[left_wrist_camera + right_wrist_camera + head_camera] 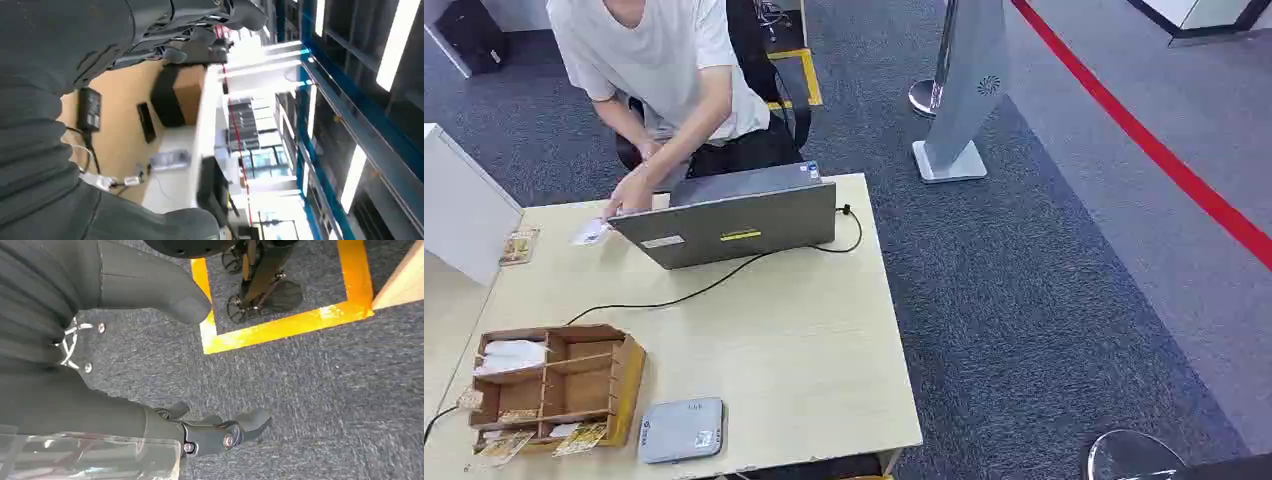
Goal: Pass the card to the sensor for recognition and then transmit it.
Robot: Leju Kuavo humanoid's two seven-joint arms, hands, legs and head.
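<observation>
Head view first. Table point(804, 330) stands before the robot with a grey laptop point(734, 222) at its far edge, lid back toward the camera. At ten o'clock from the laptop a seated person's hand point(629, 195) holds a small white card point(590, 232) above the tabletop; judged to be the task's card, within the robot's reach. Its face is too small to read. At the near edge, around seven o'clock, a grey flat sensor point(682, 430) lies just beside a wooden organiser point(559, 385) holding more cards, presumably kept close so a card can be swiped and then passed on.

Left wrist view. Left hand point(200, 25) hangs beside a bench; dark fingers appear curled, nothing seen in them, but whether apart or closed cannot be told.

Right wrist view. Right hand point(200, 370) hangs over grey carpet near yellow floor tape point(280, 325); thumb and fingers stand apart, holding nothing. Pick-up not yet begun.
</observation>
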